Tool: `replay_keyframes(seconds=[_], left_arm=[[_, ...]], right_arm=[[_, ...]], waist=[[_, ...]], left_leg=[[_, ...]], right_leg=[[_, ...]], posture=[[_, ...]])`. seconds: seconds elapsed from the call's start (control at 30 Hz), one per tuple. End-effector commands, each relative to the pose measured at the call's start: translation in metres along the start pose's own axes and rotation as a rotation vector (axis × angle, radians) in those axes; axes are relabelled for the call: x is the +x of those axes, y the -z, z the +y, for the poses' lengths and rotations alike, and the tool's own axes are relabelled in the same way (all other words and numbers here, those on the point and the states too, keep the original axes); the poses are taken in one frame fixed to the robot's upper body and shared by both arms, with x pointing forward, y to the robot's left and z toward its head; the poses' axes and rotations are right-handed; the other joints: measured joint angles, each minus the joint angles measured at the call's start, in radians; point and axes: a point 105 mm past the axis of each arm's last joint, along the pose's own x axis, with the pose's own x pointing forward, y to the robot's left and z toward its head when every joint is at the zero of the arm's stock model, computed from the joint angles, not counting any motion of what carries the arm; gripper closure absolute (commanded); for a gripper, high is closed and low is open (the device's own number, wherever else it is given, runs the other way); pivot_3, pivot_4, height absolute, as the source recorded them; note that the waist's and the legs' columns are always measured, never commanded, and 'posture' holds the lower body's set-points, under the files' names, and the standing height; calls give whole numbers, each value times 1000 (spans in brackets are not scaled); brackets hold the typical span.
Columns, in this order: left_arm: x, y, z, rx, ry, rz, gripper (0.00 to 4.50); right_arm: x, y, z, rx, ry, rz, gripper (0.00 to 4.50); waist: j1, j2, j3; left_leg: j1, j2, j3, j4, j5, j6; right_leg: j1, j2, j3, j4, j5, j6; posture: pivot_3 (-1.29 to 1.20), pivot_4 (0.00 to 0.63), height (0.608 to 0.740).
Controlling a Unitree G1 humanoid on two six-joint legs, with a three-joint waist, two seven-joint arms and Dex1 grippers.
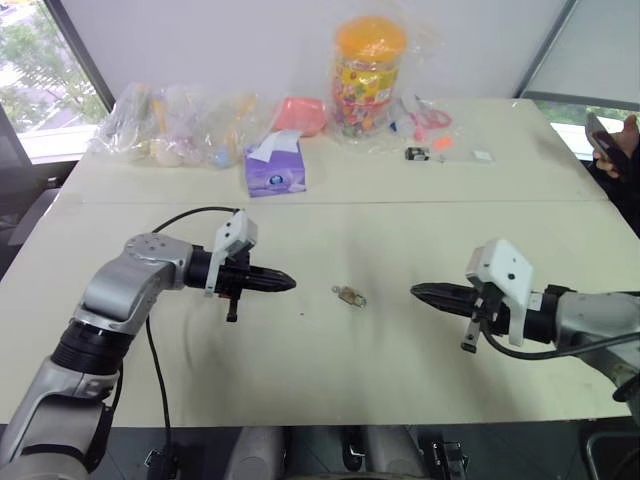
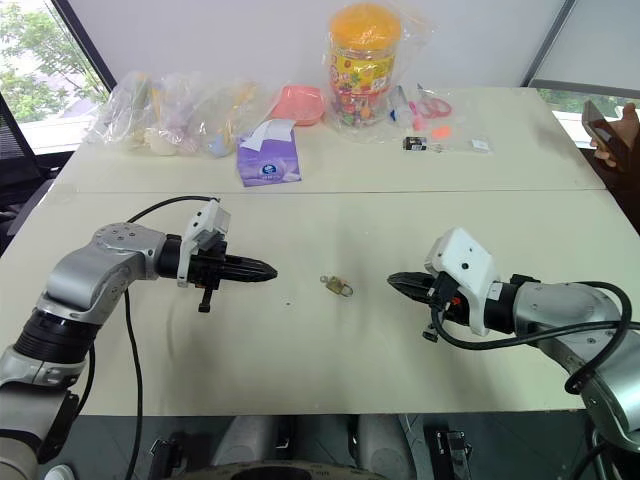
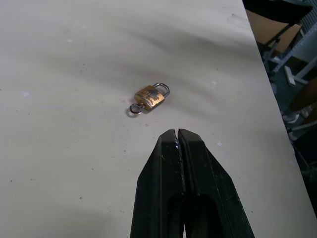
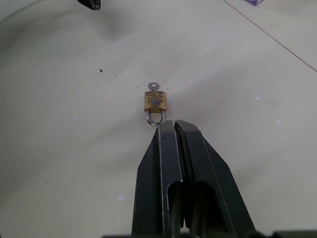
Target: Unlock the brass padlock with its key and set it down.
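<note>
I see the brass padlock (image 1: 349,295) lying flat on the pale table (image 1: 330,380), right between my two grippers and touching neither one. Its key (image 3: 134,109) sticks out of the bottom, and its thin silver loop (image 3: 161,89) looks pushed in — I cannot tell for sure. My left gripper (image 1: 290,283) hangs a little above the table with its fingers pressed tight together, holding nothing. My right gripper (image 1: 416,291) is pinched tight too, and empty. Both tips point at the lock. Far back on the table stand a candy jar (image 1: 368,75), a purple tissue pack (image 1: 274,166) and some clear bags (image 1: 175,125).
</note>
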Motion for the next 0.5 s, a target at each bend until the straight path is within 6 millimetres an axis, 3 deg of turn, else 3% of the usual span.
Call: replay_keyframes(seconds=[0.03, 0.07, 0.13, 0.23, 0.3, 0.5], left_arm=[[-6, -7, 2, 36, -12, -19, 4500], [-6, -7, 2, 37, -12, -19, 4500], [-5, -7, 3, 39, -10, -19, 4500], [-6, -9, 3, 46, -8, -20, 4500], [-6, -9, 4, 47, -8, -22, 4500], [-5, -10, 4, 59, -16, -25, 4500]], right_arm=[[0, -8, -1, -27, 0, -27, 3939], [3, -9, 0, -28, -9, -28, 3669], [8, -11, 0, -25, -18, -36, 2695], [16, -9, 0, -18, -44, -31, 942], [20, -8, 0, -14, -55, -27, 24], [49, -4, -2, 9, -72, -29, 24]], waist=[[0, 0, 0], [0, 0, 0], [-2, 0, 0], [-1, 0, 0], [-1, 0, 0], [-2, 0, 0]], left_leg=[[0, 0, 0, 0, 0, 0], [0, 0, 0, 0, 0, 0], [0, 0, 0, 1, 0, 0], [1, 0, 0, 1, 0, 0], [1, 0, 0, 1, 0, 0], [1, 0, 1, 2, 0, 0]], right_leg=[[0, 0, 0, 0, 0, 0], [0, 0, 0, 0, 0, 0], [0, 0, 0, 1, 0, 0], [0, 0, 0, 2, 0, 0], [0, 0, 0, 2, 0, 0], [-1, 0, 1, 4, 0, 0]], posture=[[0, 150, 737], [0, 150, 737], [0, 150, 737], [0, 150, 737], [0, 150, 737], [0, 150, 737]])
